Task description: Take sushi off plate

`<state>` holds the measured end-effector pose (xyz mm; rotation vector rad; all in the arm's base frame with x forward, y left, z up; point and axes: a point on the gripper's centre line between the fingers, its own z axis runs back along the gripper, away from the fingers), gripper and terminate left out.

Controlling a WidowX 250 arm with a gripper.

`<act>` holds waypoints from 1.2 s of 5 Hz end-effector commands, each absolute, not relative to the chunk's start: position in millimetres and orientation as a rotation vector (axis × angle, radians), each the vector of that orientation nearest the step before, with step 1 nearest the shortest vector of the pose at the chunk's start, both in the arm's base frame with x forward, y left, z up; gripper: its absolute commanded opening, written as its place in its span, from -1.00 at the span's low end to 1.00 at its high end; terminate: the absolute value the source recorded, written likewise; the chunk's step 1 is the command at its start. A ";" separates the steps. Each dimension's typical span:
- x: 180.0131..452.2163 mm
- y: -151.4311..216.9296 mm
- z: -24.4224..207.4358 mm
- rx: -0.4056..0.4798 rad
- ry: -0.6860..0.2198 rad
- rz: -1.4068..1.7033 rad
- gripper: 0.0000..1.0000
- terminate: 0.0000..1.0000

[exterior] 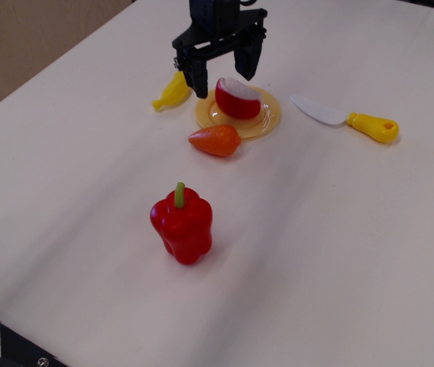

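Hovering with jaws spread wide, the gripper (223,82) gripped nothing above the sushi (238,98), which sat on the plate (269,121); no writing was legible anywhere.

Dim, uneven light falls on the pale table (339,252), leaving long, broad, soft shadows diagonally across it. Small highlights gleam on the sushi (238,99) just below the jaws. Focus is fairly sharp throughout, slightly grainy, without visible edge distortion.
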<state>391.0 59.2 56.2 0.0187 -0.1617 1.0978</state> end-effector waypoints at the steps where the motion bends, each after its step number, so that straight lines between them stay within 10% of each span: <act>1: 424.7 62.1 75.2 0.017 -0.247 1.224 1.00 -1.00; 6: 434.9 55.9 45.2 0.059 -0.110 1.259 1.00 -1.00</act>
